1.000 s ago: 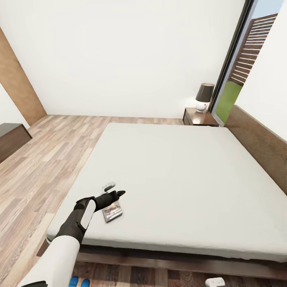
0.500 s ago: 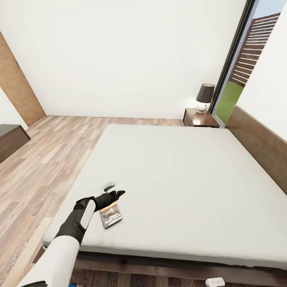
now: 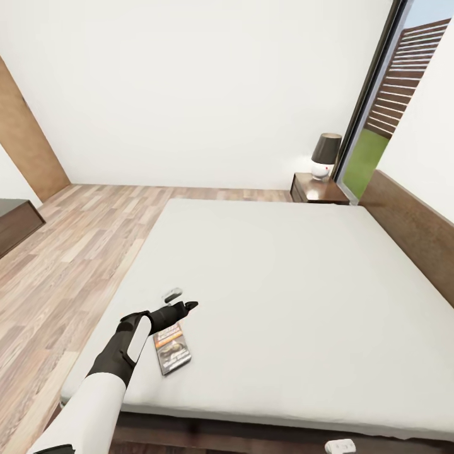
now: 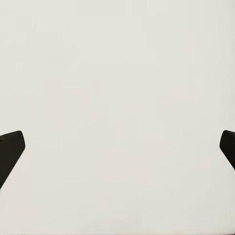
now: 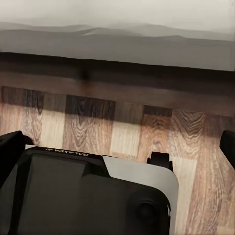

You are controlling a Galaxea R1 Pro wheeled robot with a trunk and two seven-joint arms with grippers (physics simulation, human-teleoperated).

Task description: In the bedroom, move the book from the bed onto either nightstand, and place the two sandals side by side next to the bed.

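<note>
Where wood floor (image 3: 69, 252) ends, pale bed (image 3: 284, 271) spreads; book (image 3: 171, 348) aboard.

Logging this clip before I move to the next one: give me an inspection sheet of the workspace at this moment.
Surface: bed, plain pale mattress, bare apart from the book and a small pale item.
Job's things: book lies flat near the foot edge of the mattress; nightstand stands by the headboard. Sandals: nothing seen.
Clutter: lamp on the nightstand; dark cabinet at the room's left.
Grippers: left gripper over the mattress just beyond the book, fingers wide apart, empty; right gripper low over the wood floor by the bed frame, fingers apart, empty.
Cables: nothing seen.
Surroundings: white walls, tall window.
</note>
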